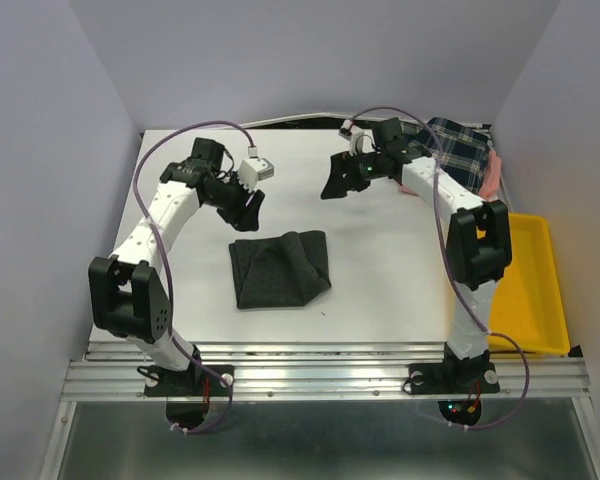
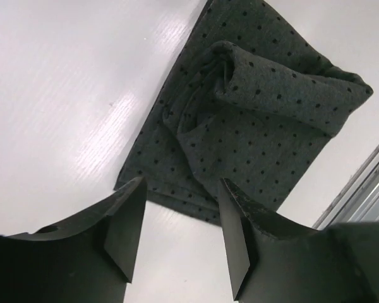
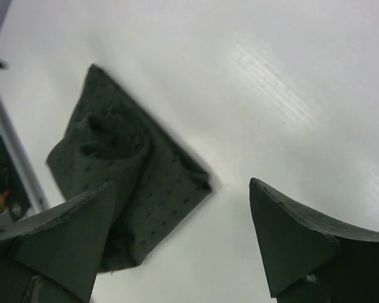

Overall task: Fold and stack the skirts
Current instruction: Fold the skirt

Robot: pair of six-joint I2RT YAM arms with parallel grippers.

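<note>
The charcoal dotted skirt lies folded and a little rumpled near the middle of the worktop, touched by neither arm. The left gripper hovers at its 11 o'clock, jaws apart and empty; the right gripper hangs at its 1 o'clock, jaws spread wide, holding nothing. The plaid skirt sits bunched in the 1 o'clock corner, the pink skirt underneath it
</note>
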